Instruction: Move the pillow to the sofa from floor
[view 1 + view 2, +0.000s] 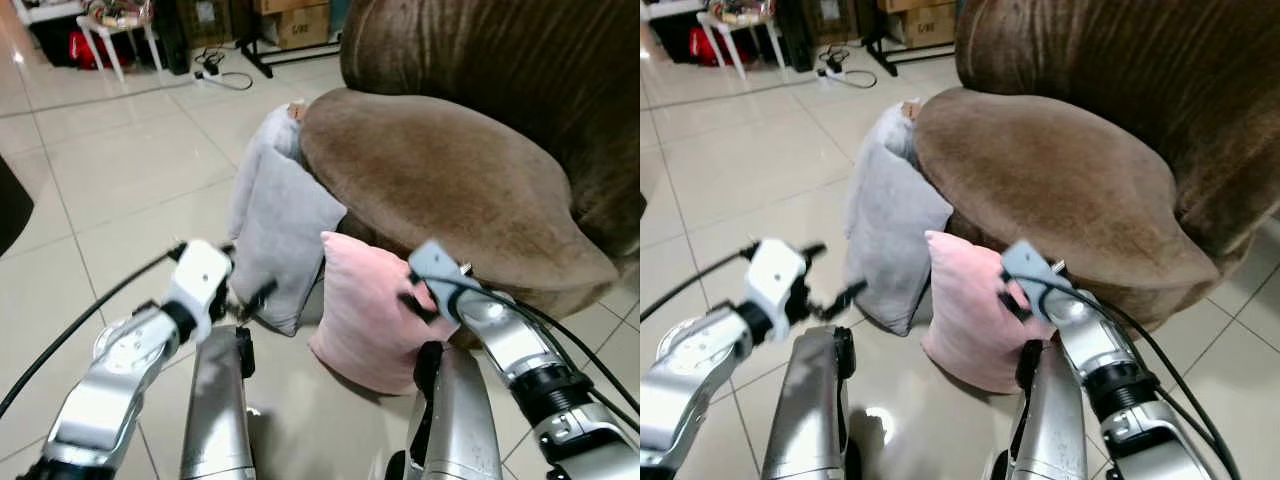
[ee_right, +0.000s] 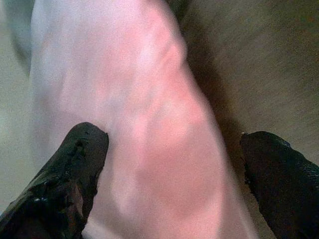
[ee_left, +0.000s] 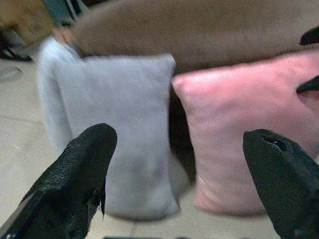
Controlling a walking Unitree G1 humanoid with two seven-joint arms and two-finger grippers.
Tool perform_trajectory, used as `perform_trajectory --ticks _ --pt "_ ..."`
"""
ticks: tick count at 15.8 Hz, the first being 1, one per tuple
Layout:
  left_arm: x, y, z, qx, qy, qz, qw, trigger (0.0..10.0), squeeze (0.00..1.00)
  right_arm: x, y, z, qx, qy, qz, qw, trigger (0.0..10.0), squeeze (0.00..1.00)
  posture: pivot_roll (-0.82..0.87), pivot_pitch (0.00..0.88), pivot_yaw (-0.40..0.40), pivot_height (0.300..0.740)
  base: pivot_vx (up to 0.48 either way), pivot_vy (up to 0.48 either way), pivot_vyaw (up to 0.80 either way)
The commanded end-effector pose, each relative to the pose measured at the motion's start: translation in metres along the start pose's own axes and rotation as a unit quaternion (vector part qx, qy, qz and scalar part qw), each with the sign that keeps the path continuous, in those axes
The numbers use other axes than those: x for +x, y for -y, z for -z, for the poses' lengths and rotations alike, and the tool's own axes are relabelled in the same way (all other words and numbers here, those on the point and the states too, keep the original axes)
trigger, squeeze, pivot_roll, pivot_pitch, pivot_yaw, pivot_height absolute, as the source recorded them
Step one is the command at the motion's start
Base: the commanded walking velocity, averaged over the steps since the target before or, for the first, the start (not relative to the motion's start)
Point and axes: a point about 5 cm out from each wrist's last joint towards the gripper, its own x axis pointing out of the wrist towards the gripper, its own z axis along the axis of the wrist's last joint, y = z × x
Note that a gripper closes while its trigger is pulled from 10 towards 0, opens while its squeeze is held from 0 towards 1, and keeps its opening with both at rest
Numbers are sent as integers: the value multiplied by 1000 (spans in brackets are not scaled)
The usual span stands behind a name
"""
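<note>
The pink pillow stands on edge on the tiled floor, leaning against the front of the brown sofa, with a grey pillow propped just beside it on the robot's left. Both silver arms reach forward and down from the bottom of the head views. The right gripper is up against the pink pillow's upper edge, near the sofa seat; its jaws stand wide apart, one finger on the pillow's face and the other on the sofa side, straddling the edge but closed on nothing. The left gripper hangs short of the pillows, level with the grey one's lower half, jaws also wide open and empty, pointing at the dark gap between the two pillows. A cable trails from the left wrist.
</note>
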Motion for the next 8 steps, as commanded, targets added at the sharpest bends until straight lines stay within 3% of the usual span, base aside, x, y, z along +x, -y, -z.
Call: perform_trajectory --ticks 1,2,5,8 --pt "-1 5 -2 -4 3 29 1000 10000 0 1 -1 5 -2 -17 -21 1000 10000 329 -76 0 -29 405 0 0 0" --pt "-3 7 0 -6 -2 39 999 10000 0 2 -1 6 -9 -23 -33 999 10000 0 -76 0 -29 405 0 0 0" --pt "-2 5 3 4 -8 46 999 10000 0 14 -5 1 -7 -40 -21 999 10000 0 -62 0 -32 405 0 0 0" --pt "-1 4 2 11 -12 53 998 10000 0 22 -11 6 -45 -76 -1 996 10000 0 -34 0 -57 405 0 0 0"
